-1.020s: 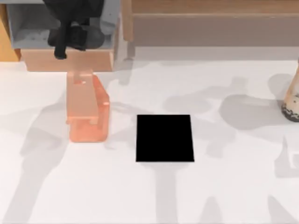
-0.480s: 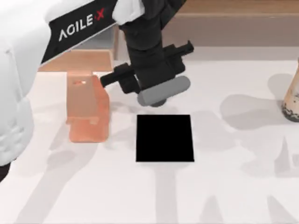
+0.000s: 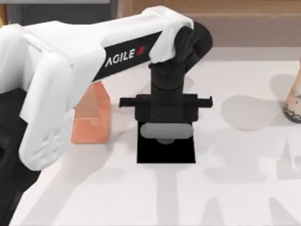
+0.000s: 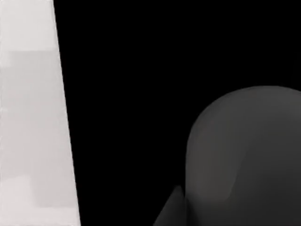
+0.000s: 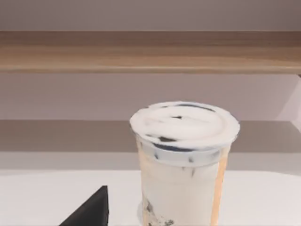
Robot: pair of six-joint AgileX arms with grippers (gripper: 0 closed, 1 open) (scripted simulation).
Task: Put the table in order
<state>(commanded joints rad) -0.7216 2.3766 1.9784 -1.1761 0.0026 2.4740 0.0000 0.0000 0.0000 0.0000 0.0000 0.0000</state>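
My left gripper [image 3: 165,120] hangs over the black square pad [image 3: 150,155] in the middle of the white table [image 3: 235,188], shut on a grey rounded object [image 3: 167,131]. That object lies across the pad's far half; whether it touches the pad I cannot tell. In the left wrist view the pad [image 4: 141,94] spreads wide and black, the grey object [image 4: 249,155] bulges close to the lens, and a strip of table [image 4: 33,117] runs beside them. My left arm reaches in from the left.
A translucent orange block [image 3: 91,125] lies left of the pad, partly under my left arm. A lidded drink cup [image 3: 294,99] stands at the right edge, seen close as cup [image 5: 183,160]. The wooden and grey shelf unit [image 3: 235,23] lines the back.
My left gripper has come from the shelf at the back left, over the orange block, to above the black pad, carrying the grey object with it.
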